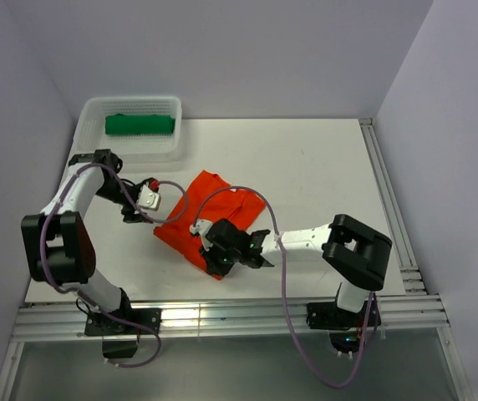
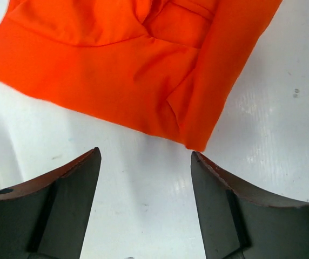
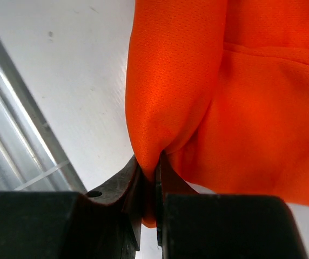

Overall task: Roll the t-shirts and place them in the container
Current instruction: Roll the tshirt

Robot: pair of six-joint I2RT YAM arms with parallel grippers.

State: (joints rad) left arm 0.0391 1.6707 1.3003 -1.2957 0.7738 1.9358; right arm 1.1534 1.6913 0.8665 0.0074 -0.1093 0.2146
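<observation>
white table (image 1: 322, 167), pale walls (image 1: 264, 50); left jaws open, right jaws pinching orange t-shirt (image 1: 182, 234).

White table (image 1: 322, 167) enclosed by plain pale lavender walls (image 1: 264, 50), metal rails (image 1: 222, 322) along its near edge

A folded bright orange-red cloth t-shirt (image 2: 138, 70) lies on the white table (image 2: 273, 129). The left gripper (image 2: 145, 162), jaws apart, hovers just short of its corner.
</observation>
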